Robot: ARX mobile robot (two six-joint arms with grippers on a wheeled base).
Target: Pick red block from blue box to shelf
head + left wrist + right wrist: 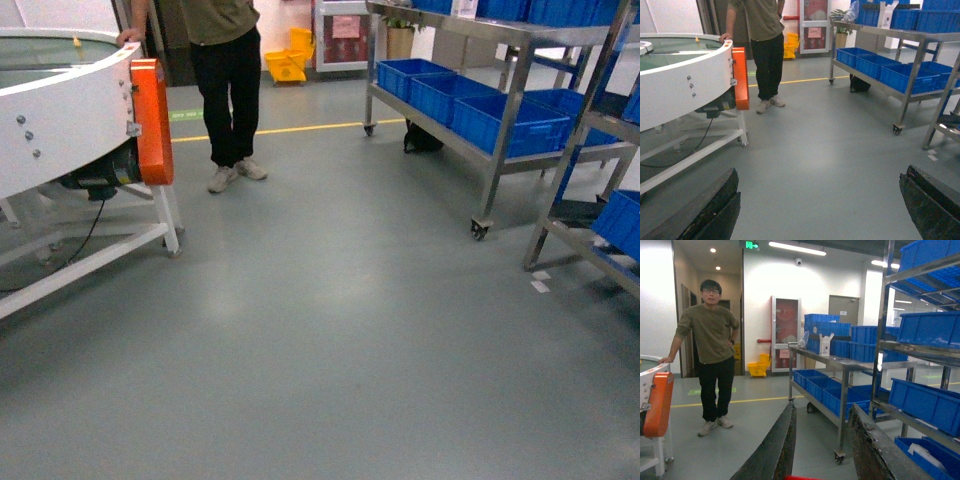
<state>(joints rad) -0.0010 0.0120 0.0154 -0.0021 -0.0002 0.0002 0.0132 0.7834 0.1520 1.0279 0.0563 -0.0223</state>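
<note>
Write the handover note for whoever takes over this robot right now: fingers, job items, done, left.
Left gripper: fingers wide open, empty, over bare floor.
Right gripper: fingers closer together; a red sliver shows between them at the picture's bottom edge. Too little shows to call it the small red plastic block, or the grip shut.
Light turquoise plastic box: not in view.
Shiny stainless-steel shelf: ahead on the right, carrying dark blue crates.
Done: unconfirmed.
Left: verify the block is held, approach the shelf, set it on a tier.
</note>
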